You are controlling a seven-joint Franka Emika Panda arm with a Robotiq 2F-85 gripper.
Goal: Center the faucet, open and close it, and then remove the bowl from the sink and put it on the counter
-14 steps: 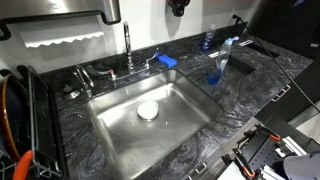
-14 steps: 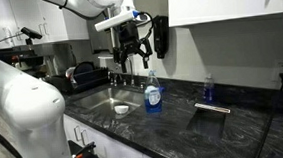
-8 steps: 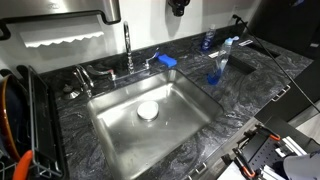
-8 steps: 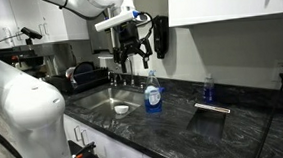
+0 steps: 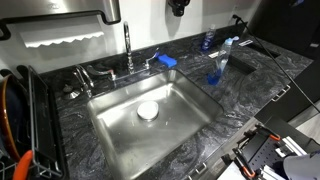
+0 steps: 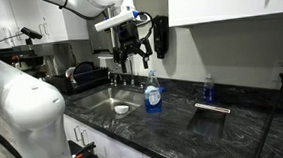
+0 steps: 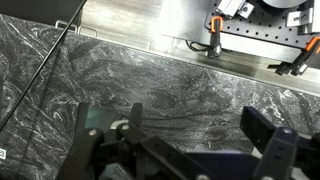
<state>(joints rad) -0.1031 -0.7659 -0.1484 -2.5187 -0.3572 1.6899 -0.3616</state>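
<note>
Bowl (image 5: 148, 111) sits in the steel sink (image 5: 186, 117) amid veined dark counter (image 5: 250, 100); claw (image 6: 132, 61) hangs spread.

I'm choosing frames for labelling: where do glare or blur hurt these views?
In an exterior view the bright strip is blown out, but the bowl in the sink reads clearly; in an exterior view the near white arm looks soft; in the wrist view the open pincer is dark, the counter veins crisp.
</note>
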